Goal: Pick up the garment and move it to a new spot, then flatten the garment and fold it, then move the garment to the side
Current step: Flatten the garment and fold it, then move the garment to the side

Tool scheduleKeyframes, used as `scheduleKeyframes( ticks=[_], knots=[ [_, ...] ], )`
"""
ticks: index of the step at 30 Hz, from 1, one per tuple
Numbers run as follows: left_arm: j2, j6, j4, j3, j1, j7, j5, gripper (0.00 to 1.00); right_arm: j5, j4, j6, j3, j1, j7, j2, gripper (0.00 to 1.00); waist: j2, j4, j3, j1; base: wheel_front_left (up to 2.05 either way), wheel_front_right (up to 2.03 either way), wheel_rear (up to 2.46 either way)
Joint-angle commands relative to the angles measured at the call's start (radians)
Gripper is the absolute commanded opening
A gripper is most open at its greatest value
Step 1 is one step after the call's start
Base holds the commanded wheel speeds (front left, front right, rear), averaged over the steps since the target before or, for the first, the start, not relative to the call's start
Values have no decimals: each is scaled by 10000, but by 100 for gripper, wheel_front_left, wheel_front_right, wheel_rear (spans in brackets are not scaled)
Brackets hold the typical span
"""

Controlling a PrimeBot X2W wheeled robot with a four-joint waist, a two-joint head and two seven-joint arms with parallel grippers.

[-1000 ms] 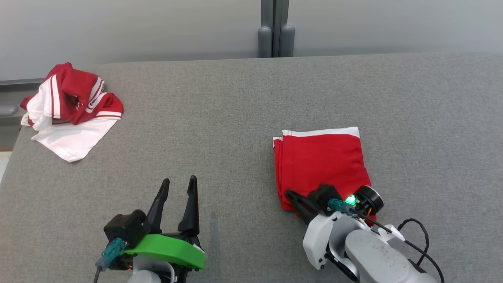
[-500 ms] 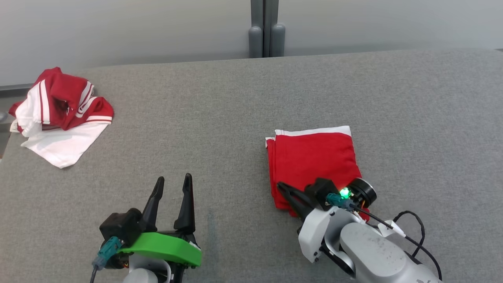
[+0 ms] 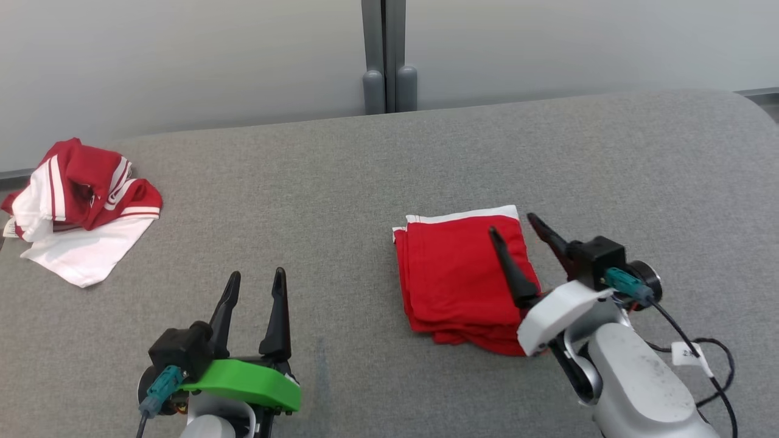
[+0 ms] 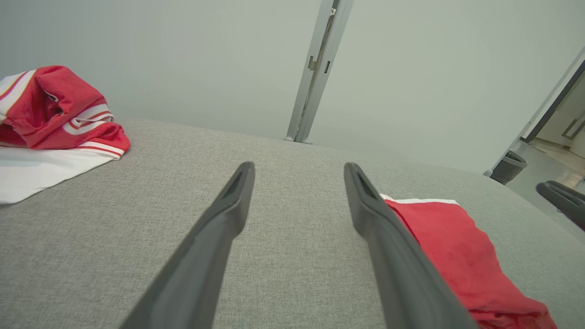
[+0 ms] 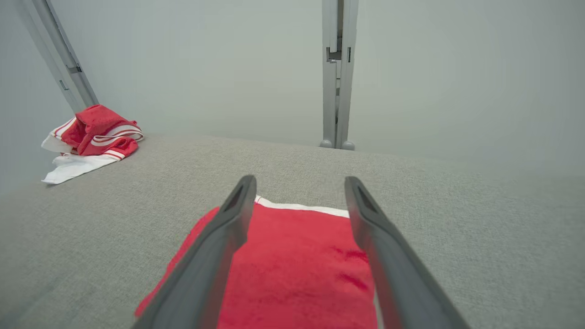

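Crumpled clothes (image 3: 79,207) are seen at the far left of the grey table (image 3: 341,182), untouched. The left gripper (image 3: 257,275) is held spread wide and empty over bare table. The folded red garment (image 3: 456,274) is laid flat, right of centre. The right gripper (image 3: 511,224) – clamped at the garment's near edge a second ago – is now released, fingers parted above the cloth – so the set-down is judged done.

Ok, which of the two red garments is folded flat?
The plain red garment by the right hand; the striped red-and-white garment at far left lies crumpled.
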Motion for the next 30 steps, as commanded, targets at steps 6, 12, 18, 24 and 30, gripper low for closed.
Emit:
scheduleKeyframes(
  ticks=[6, 12, 18, 24, 30],
  knots=[
    [13, 42, 42, 193, 461, -5, 77, 100, -567, -866, -12, -1947, 1333, -41, 60, 100, 0, -115, -239, 0, 0, 0, 0],
    [10, 155, -6, 230, 814, -5, -132, 100, -507, -1420, -13, -2839, 2314, -40, 74, 100, 0, -164, -354, 0, 0, 0, 0],
    [9, 307, -217, 349, 1296, -5, -206, 100, -433, -1727, -12, -2933, 2903, -41, 76, 100, 0, -248, -390, 0, 0, 0, 0],
    [8, 361, -291, 381, 1543, -5, -225, 100, -146, -1892, -12, -2759, 3157, -41, 75, 100, 0, -228, -445, 0, 0, 0, 0],
    [7, 401, -288, 363, 1535, -5, -191, 100, -163, -1912, -12, -2631, 3152, -41, 76, 100, 0, -178, -487, 0, 0, 0, 0]
  ],
)
